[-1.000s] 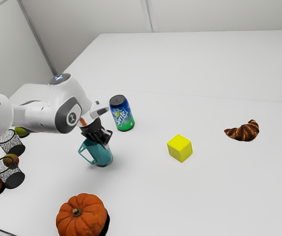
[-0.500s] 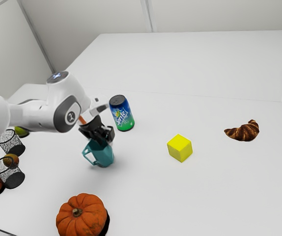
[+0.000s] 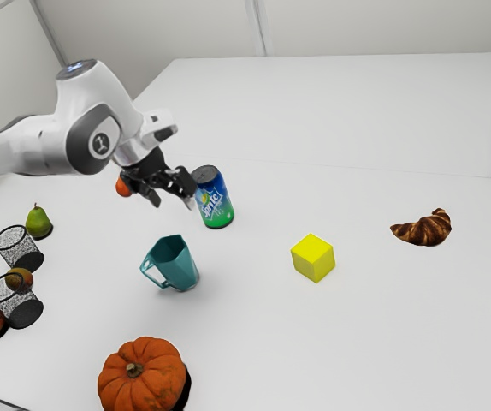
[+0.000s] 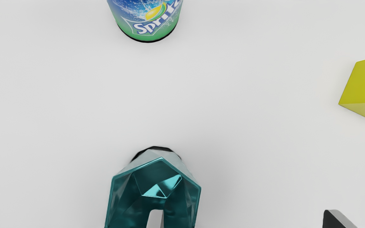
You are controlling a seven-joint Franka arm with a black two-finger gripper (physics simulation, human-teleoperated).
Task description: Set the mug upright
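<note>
The teal mug (image 3: 175,264) stands upright on the table in the exterior view, its opening up and its handle toward the exterior view's left. Above it and apart from it is my gripper (image 3: 173,200), open and holding nothing. In the wrist view I look down into the mug (image 4: 157,183). The two fingertips of the gripper (image 4: 246,218) stand wide apart there, one of them overlapping the mug's opening in the picture.
A Sprite can (image 3: 213,199) stands just beyond the mug, close to the gripper in the exterior view. A yellow cube (image 3: 313,258), a croissant (image 3: 423,229) and a pumpkin (image 3: 144,377) lie around. Mesh cups (image 3: 16,301), a pear (image 3: 38,222) and other fruit are at the exterior view's left.
My gripper has risen off the mug and moved up and away from it. The mug, earlier slightly tilted with the gripper at its rim, now stands by itself.
</note>
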